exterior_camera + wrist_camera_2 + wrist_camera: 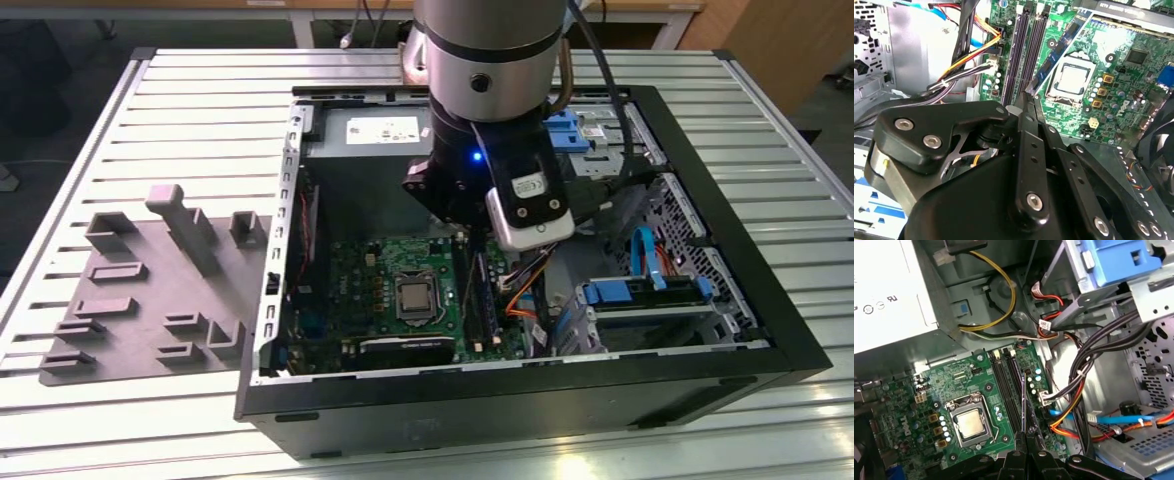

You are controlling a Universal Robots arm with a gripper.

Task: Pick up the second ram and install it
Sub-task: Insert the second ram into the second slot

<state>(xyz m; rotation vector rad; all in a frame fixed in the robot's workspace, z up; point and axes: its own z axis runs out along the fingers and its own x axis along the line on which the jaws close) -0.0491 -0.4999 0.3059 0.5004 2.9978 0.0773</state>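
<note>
1. Gripper (pixel 1029 100) fingers are pinched shut on one end of the second ram (pixel 1056 52), down inside the open computer case (pixel 534 395).
2. Stick is long, narrow and flat, dark blue-green, with small chips along its face; in the first wrist view the second ram (pixel 1024 400) shows edge-on as a thin dark line.
3. It juts straight out from the fingertips, held on edge over the green motherboard (pixel 954 385). It runs at an angle to the long black slots (pixel 1001 385) and close to them; I cannot tell whether it touches one.
</note>
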